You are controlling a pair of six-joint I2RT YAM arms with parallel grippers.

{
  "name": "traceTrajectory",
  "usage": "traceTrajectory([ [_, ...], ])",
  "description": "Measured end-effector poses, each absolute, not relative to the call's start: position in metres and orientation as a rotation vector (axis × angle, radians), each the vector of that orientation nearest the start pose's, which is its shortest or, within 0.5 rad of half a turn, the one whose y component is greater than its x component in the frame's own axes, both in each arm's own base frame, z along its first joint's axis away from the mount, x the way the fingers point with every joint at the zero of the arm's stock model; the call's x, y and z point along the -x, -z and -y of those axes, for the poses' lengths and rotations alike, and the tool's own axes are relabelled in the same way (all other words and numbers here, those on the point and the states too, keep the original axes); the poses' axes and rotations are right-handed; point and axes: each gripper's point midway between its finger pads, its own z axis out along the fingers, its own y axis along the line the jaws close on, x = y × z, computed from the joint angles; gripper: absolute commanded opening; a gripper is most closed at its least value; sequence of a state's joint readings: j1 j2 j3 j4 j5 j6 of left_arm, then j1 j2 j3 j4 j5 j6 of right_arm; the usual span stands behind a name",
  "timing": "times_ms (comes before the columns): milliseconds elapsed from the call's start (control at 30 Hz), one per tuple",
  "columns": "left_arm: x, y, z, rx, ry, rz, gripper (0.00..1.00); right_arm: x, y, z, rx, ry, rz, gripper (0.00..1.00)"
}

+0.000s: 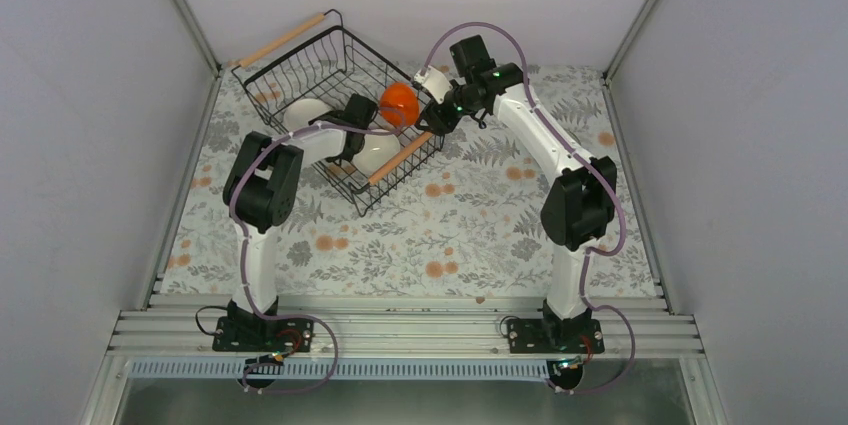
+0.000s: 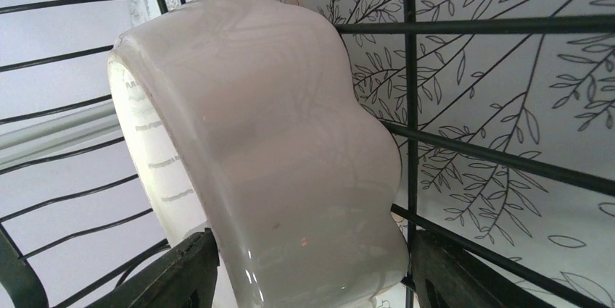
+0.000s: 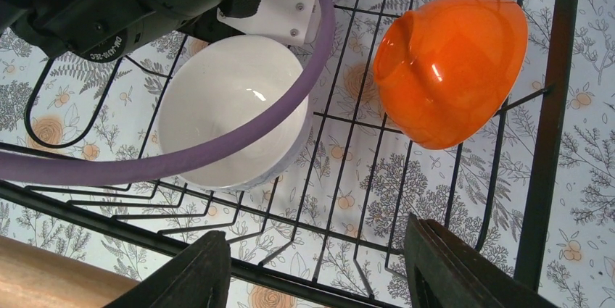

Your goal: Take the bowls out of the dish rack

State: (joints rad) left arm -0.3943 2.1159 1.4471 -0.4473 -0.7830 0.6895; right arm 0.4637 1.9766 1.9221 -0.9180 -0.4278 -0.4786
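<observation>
In the dish rack (image 1: 300, 63) near the table's (image 1: 450, 230) far left corner, the left pincer (image 2: 313, 279), spread wide, straddles the on-edge scallop-edged white bowl (image 2: 275, 156); the right pincer (image 3: 315, 272), wide and empty, faces the orange bowl (image 3: 453, 69).

place: robot lab cell | plain grey panels (image 1: 80, 95) left, back, right | aluminium rail (image 1: 400, 330) at bottom holds both arms (image 1: 262, 185) | floral-cloth surface (image 1: 450, 235)
</observation>
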Motion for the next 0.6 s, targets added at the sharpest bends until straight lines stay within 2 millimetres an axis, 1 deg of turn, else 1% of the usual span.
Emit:
traceTrajectory([
  [333, -0.4847, -0.0613, 0.0663, -1.092, -1.218, -2.277, 0.67, -0.4172, -0.2112, -0.2883, 1.280, -0.536, -2.145, 0.59],
  [600, -0.4863, -0.0631, 0.0652, -1.107, -1.240, -2.261, 0.67, -0.4178, -0.2109, -0.2887, 1.279, -0.535, -2.142, 0.59],
])
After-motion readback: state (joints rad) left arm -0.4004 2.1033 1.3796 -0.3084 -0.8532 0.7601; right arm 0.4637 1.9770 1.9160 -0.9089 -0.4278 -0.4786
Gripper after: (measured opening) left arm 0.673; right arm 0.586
